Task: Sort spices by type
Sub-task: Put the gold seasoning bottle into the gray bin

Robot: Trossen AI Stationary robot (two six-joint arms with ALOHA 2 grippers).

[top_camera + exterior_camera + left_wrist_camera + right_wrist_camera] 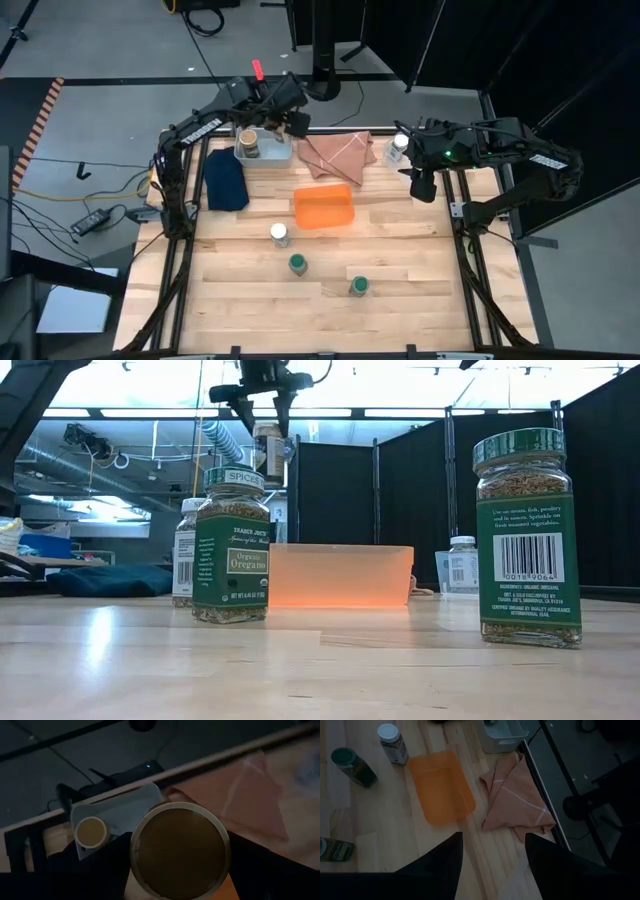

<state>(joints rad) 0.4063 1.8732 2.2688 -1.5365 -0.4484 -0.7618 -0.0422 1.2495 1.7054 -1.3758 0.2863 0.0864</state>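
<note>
My left gripper (291, 122) is over the table's far edge, beside the pale grey bin (270, 152), shut on a tan-capped spice jar (268, 452). Another tan-capped jar (248, 143) stands in the bin. A white-capped jar (279, 234) and two green-capped jars (297, 263) (359, 286) stand upright on the wood in front of the orange tray (323, 207). A second white-capped jar (400, 148) stands near the far right corner. My right gripper (492, 865) hovers open near that corner, above bare wood, touching nothing. My left gripper holds the tan-capped jar pinched between its two fingers (90, 870), coming from above and pointing down. The round tan cap (180, 851) faces the wrist camera. The jar hangs upright below the gripper, lifted clear of the table (268, 460).
A pink cloth (338, 152) lies folded between the bin and the right arm. A dark blue cloth (225, 182) lies at the far left. The near half of the table (250, 310) is bare wood around the three standing jars.
</note>
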